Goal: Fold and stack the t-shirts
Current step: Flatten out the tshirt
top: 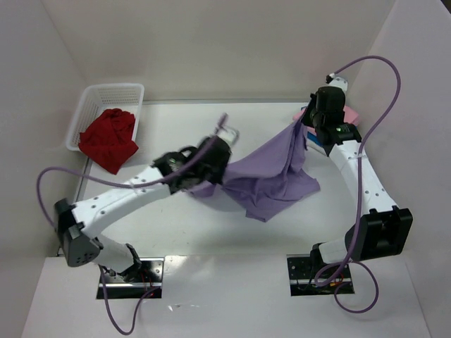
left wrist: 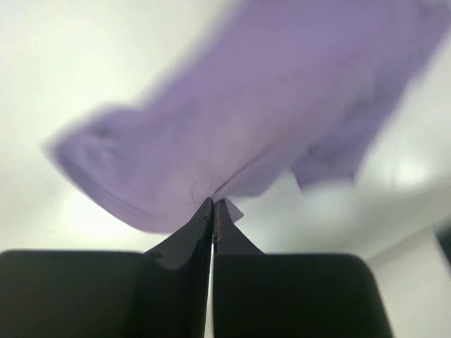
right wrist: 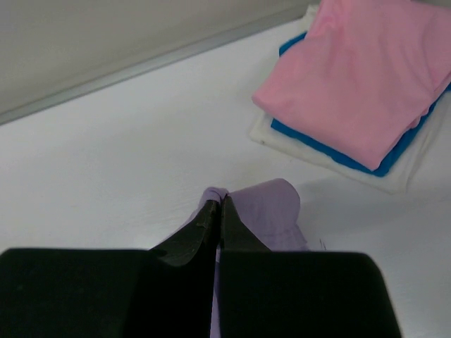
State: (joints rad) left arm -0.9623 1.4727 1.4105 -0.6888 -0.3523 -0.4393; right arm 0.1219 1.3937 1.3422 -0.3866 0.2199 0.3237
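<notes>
The lavender purple t-shirt (top: 271,172) hangs between both grippers above the table's middle, its lower part drooping onto the table. My left gripper (top: 217,163) is shut on its left edge; in the left wrist view the gripper (left wrist: 213,202) pinches the cloth (left wrist: 268,113). My right gripper (top: 304,121) is shut on its far right corner, which shows in the right wrist view (right wrist: 271,211). The pink t-shirt (right wrist: 359,77) lies folded on the bright blue one (right wrist: 331,149) at the back right. The deep red t-shirt (top: 108,139) spills from the basket.
The white lattice basket (top: 113,95) stands at the back left corner. White walls close in the table at back, left and right. A white folded cloth (right wrist: 320,158) lies under the blue shirt. Purple cables loop from both arms.
</notes>
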